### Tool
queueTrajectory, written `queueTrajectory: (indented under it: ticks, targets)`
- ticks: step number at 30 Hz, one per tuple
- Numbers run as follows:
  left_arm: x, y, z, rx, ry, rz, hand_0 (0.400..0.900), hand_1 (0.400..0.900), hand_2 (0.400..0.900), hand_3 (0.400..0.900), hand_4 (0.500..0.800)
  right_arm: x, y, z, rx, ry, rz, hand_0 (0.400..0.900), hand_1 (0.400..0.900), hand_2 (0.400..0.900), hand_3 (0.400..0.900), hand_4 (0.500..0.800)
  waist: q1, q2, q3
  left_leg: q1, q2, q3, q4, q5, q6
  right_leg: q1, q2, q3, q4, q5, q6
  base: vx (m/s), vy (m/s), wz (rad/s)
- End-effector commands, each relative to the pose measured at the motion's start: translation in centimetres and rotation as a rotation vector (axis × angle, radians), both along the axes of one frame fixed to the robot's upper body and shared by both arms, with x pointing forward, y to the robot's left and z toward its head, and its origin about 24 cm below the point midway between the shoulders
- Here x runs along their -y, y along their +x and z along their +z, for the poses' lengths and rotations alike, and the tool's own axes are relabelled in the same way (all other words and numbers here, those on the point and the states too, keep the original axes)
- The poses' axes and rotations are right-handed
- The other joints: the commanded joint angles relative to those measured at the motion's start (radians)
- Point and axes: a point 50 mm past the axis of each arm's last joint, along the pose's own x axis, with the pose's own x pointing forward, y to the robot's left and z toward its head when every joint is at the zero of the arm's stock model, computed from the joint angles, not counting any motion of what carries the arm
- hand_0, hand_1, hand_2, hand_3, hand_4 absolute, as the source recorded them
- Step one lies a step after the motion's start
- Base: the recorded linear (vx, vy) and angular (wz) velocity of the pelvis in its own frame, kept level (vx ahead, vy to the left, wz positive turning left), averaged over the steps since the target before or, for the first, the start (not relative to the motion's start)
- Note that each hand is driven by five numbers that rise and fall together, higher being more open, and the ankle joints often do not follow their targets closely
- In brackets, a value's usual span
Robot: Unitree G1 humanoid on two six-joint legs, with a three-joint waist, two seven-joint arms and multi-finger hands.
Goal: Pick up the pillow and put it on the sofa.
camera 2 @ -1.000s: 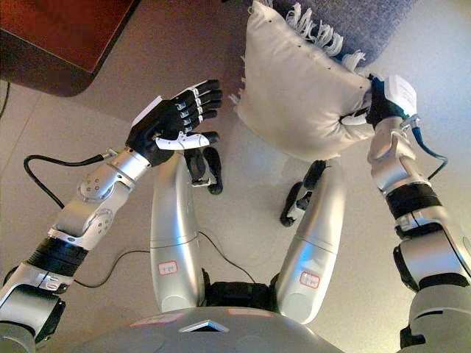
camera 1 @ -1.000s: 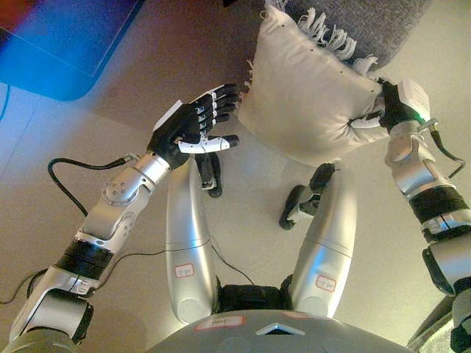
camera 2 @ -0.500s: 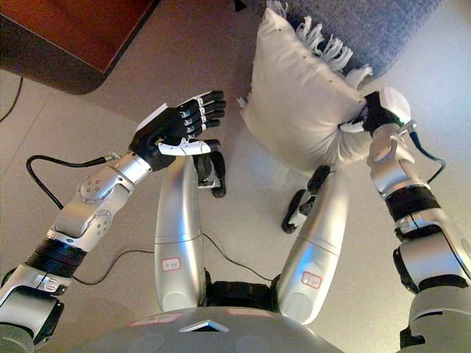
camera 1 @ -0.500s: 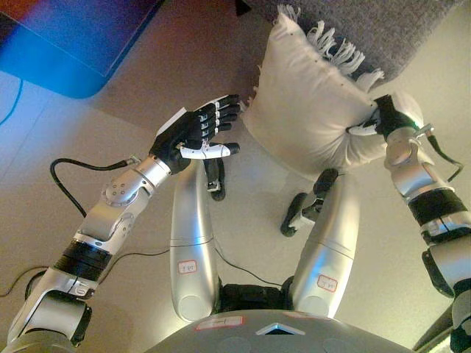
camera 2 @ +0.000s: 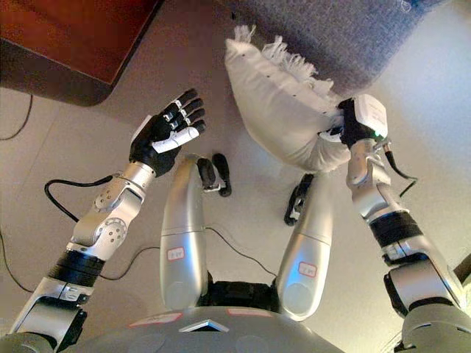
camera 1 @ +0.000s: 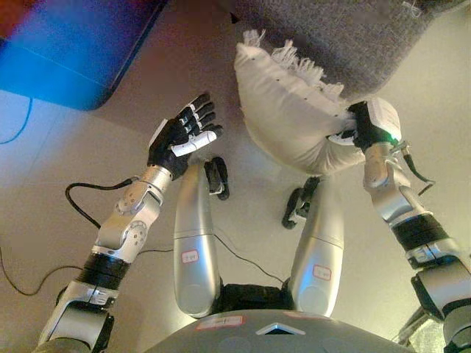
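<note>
We hold the cream pillow (camera 1: 291,121) off the floor (camera 1: 66,169), its fringed top edge already overlapping the near edge of the grey sofa (camera 1: 346,37) as seen from above. Our right robot hand (camera 1: 364,129) grips it by the lower right corner, fingers curled into the bunched fabric; the rest of the cushion hangs free to the left of that hand. Its long axis runs on a slant from the tasselled upper left corner down to the gripped corner.

Our left robot hand (camera 1: 180,136) hovers well apart from the pillow on its left, fingers straight and spread, holding nothing. The right robot hand is the only one in contact, so the coming move rests on it alone.

The sofa lies straight ahead and slightly right of the pillow, at the top of both views. We judge the carry largely done and the placement still to come: the cushion needs lifting forward over the seat edge before release. A dark red table (camera 2: 66,37) stands at upper left, clear of the path.
</note>
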Motion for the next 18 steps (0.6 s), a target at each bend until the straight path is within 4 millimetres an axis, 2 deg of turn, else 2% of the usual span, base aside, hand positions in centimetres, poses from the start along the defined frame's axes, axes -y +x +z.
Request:
queueTrajectory:
  ticks: [1, 5, 10, 14, 18]
  targets:
    - [-0.8, -0.3, 1.9, 0.098, -0.082, 0.044, 0.9, 0.9, 0.9, 0.9, 0.8, -0.9, 0.3, 9.0, 0.477, -0.061, 0.073, 0.4, 0.4, 0.4, 0.4, 0.5, -0.011, -0.012, -0.091, 0.216, -0.009, -0.017, -0.167, -0.061, -0.047, 0.066, 0.022, -0.035, -0.25, 0.231, -0.046, 0.02, 0.035, -0.04]
    - [-1.1, -0.6, 1.0, 0.055, -0.066, 0.044, 0.9, 0.9, 0.9, 0.9, 0.8, -0.7, -0.8, 9.1, 0.512, -0.055, 0.103, 0.4, 0.4, 0.4, 0.4, 0.5, -0.004, -0.034, -0.123, 0.36, -0.024, -0.007, -0.352, -0.014, -0.045, 0.214, 0.02, -0.078, -0.416, 0.269, -0.039, 0.04, 0.022, -0.05]
    - [-1.3, -0.7, 0.1, 0.006, -0.05, 0.064, 0.9, 0.9, 0.9, 0.9, 0.8, -0.7, -1.9, 10.7, 0.6, -0.052, 0.163, 0.4, 0.4, 0.4, 0.4, 0.5, 0.001, -0.066, -0.157, 0.497, -0.033, 0.003, -0.551, 0.074, -0.04, 0.363, 0.029, -0.127, -0.627, 0.346, -0.039, -0.02, -0.003, -0.06]
    - [-1.6, -1.6, -1.4, -0.07, -0.053, 0.07, 0.9, 0.9, 0.9, 0.9, 0.8, -0.8, -3.8, 11.6, 0.656, -0.072, 0.229, 0.4, 0.4, 0.4, 0.4, 0.5, -0.003, -0.083, -0.208, 0.644, -0.044, 0.023, -0.719, 0.142, -0.058, 0.523, 0.065, -0.157, -0.829, 0.404, -0.022, 0.08, -0.003, -0.09]
    - [-1.9, -2.6, -2.9, -0.136, -0.063, 0.074, 0.9, 0.9, 0.9, 0.9, 0.8, -0.6, -5.0, 12.3, 0.658, -0.093, 0.275, 0.4, 0.4, 0.4, 0.4, 0.5, -0.005, -0.095, -0.269, 0.779, -0.05, 0.036, -0.856, 0.18, -0.071, 0.672, 0.103, -0.176, -1.005, 0.444, -0.009, 0.15, 0.004, -0.08]
